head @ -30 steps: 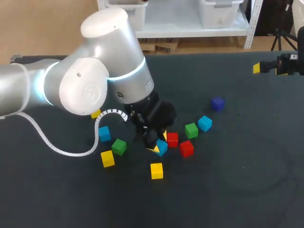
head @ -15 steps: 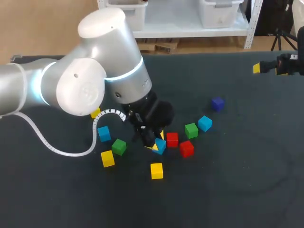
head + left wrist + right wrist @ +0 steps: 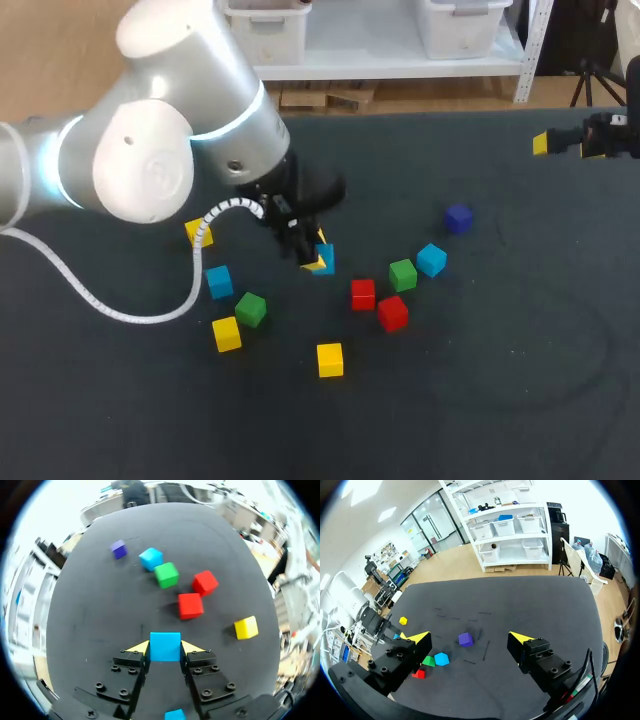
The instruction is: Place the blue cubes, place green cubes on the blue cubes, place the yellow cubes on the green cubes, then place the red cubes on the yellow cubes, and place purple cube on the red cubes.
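My left gripper is shut on a blue cube, held above the dark table left of the middle; in the left wrist view that blue cube sits squeezed between the yellow tips of the left gripper. Ahead of it lie two red cubes, a green cube, another blue cube and the purple cube. A yellow cube lies off to the side. My right gripper hangs open and empty at the far right edge.
On the left of the table lie a blue cube, a green cube and two yellow cubes. A third yellow cube lies nearer the front. A white cable loops beside them.
My left gripper has closed on the blue cube beside the red cubes, then risen and drawn back to the left with it. The right arm has kept still.
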### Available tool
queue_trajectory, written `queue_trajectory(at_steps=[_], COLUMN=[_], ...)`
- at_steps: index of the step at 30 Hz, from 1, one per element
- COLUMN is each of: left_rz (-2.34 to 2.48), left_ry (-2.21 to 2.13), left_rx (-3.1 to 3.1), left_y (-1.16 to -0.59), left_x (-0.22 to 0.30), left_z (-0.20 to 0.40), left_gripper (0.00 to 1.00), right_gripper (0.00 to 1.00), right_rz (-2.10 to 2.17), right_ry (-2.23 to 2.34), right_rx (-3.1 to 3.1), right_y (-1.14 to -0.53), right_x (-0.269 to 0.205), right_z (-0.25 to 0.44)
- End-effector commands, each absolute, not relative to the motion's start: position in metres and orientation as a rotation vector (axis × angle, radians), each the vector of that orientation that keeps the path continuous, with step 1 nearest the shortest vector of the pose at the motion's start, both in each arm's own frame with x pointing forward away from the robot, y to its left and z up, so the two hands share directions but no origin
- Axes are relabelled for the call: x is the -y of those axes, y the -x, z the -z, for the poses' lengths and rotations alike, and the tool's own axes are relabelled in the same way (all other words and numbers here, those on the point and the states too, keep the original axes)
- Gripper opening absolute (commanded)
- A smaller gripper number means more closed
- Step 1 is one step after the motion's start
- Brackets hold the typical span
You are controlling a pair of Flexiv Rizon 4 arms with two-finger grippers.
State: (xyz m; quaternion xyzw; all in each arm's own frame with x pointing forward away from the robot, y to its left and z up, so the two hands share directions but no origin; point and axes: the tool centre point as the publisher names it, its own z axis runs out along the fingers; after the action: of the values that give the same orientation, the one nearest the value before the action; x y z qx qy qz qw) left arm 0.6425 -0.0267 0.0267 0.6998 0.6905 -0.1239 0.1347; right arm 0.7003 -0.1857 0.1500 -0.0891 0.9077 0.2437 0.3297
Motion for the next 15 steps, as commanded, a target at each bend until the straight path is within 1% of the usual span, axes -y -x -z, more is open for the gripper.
queue_trajectory(at_steps=[1, 15], left_rz=[0.352, 0.318], left_ry=[-1.890, -1.907], left_rx=[-2.117, -2.080], left_y=[-0.650, -0.664], left_x=[0.032, 0.040], left_z=[-0.019, -0.016], left_gripper=[0.00, 0.00], right_gripper=[1.00, 1.00], right_rz=[-0.634, -0.634], right_ry=[0.231, 0.231], right_rx=[-2.375, -2.375], right_y=[-0.700, -0.700], right_x=[0.185, 0.185], right_z=[-0.150, -0.150])
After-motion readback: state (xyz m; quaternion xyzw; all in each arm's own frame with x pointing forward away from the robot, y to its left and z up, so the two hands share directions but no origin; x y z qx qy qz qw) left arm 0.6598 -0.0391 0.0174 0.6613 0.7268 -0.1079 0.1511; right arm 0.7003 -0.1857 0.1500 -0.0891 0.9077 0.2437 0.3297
